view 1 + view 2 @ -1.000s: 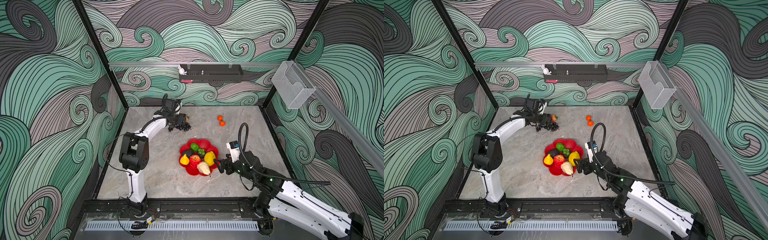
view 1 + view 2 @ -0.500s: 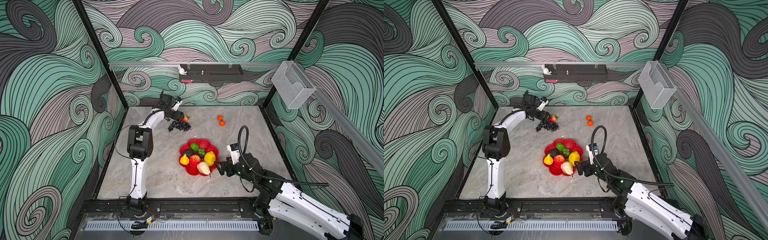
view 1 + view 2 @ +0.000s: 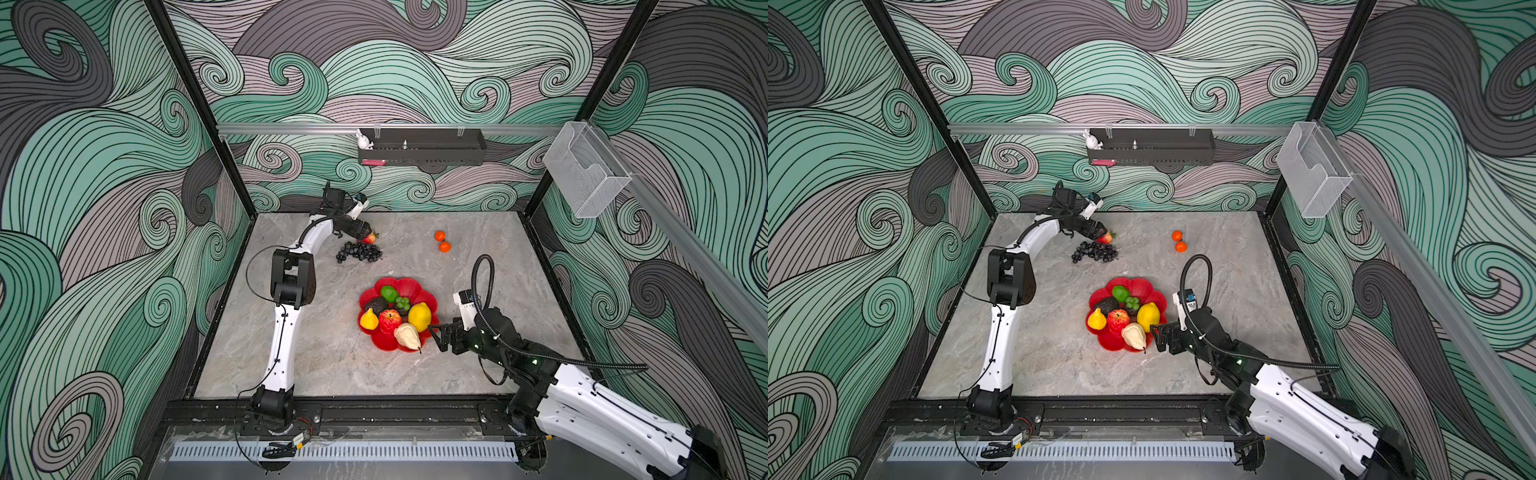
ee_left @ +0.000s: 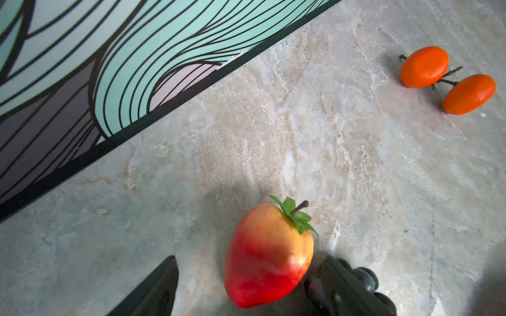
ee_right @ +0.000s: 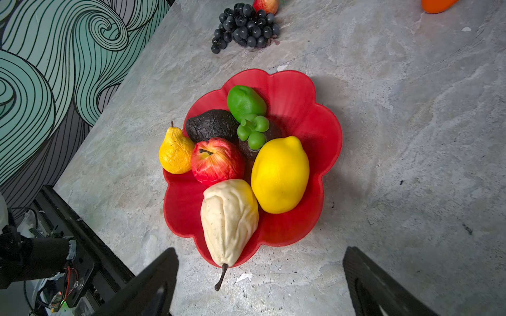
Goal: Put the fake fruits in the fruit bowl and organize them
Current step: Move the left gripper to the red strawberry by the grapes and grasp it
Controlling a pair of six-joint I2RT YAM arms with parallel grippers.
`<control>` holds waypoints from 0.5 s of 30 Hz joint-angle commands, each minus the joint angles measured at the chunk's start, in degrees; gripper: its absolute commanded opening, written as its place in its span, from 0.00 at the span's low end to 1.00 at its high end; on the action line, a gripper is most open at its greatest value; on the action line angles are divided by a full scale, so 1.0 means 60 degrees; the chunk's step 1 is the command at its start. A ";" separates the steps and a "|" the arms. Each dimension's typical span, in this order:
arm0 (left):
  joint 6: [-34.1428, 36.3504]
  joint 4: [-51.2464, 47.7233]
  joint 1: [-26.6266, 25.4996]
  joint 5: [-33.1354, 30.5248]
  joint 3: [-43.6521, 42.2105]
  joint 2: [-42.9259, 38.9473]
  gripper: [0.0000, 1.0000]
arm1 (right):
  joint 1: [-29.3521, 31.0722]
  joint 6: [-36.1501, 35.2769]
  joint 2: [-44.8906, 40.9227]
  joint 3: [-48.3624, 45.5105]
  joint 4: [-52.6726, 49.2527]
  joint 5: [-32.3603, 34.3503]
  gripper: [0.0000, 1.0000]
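— Where is the left gripper?
— Toward the far left corner of the table. Its jaws are wide and the strawberry lies between them, unclamped. The dark grapes lie just beside it on the near side.
— And the fruit bowl?
— Mid-table. It holds a lime, an avocado, a small yellow pear, an apple, a lemon and a beige pear, whose stem pokes over the rim.
— Anything else loose?
— Two oranges near the far edge, right of the middle.
— The right gripper?
— Just beside the bowl's near right rim, its jaws wide and holding nothing.
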 commanded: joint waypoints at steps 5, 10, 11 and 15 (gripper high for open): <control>0.0038 -0.1343 -0.0168 0.0093 0.1348 0.0921 0.84 | -0.0071 0.0413 0.0147 -0.0202 0.0514 -0.0168 0.95; -0.0109 -0.1356 -0.0444 -0.0329 0.1416 0.1078 0.83 | -0.0104 0.0464 0.0229 -0.0196 0.0597 -0.0334 0.95; -0.0094 -0.1398 -0.0493 -0.0418 0.1492 0.1119 0.83 | -0.0110 0.0456 0.0240 -0.0174 0.0564 -0.0353 0.95; -0.0079 -0.1555 -0.0626 -0.0627 0.1738 0.1328 0.82 | -0.0135 0.0412 0.0124 -0.0216 0.0499 -0.0340 0.95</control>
